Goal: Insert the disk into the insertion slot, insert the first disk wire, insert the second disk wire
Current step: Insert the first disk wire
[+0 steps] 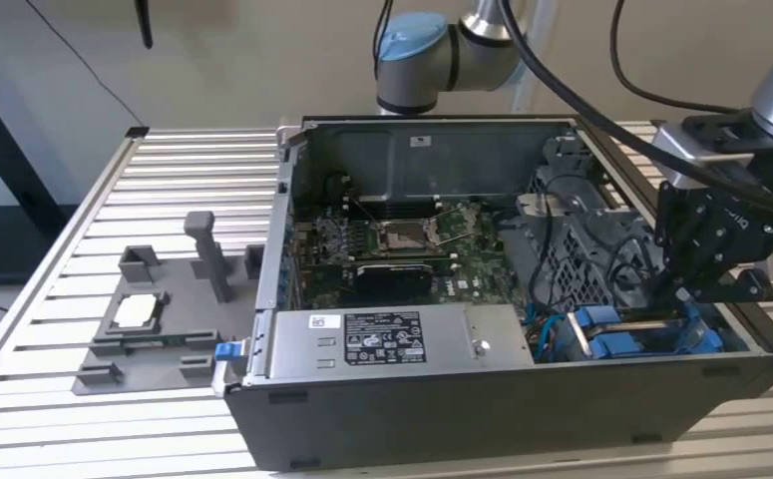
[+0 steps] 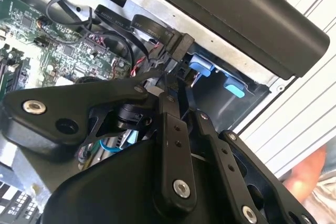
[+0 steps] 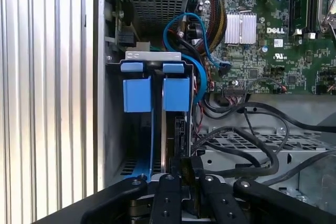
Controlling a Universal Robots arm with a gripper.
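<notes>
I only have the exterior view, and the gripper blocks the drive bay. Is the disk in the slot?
Observer: It looks so. In the first wrist view the disk stands on edge inside the insertion slot, beside its two blue latches.
Operator: Anything held?
Observer: Yes. In the second wrist view the gripper pinches a black wire connector.
Operator: Plugged in yet?
Observer: Cannot tell. In the first wrist view the connector sits close to the disk's end, and the gripper hides the joint.
</notes>
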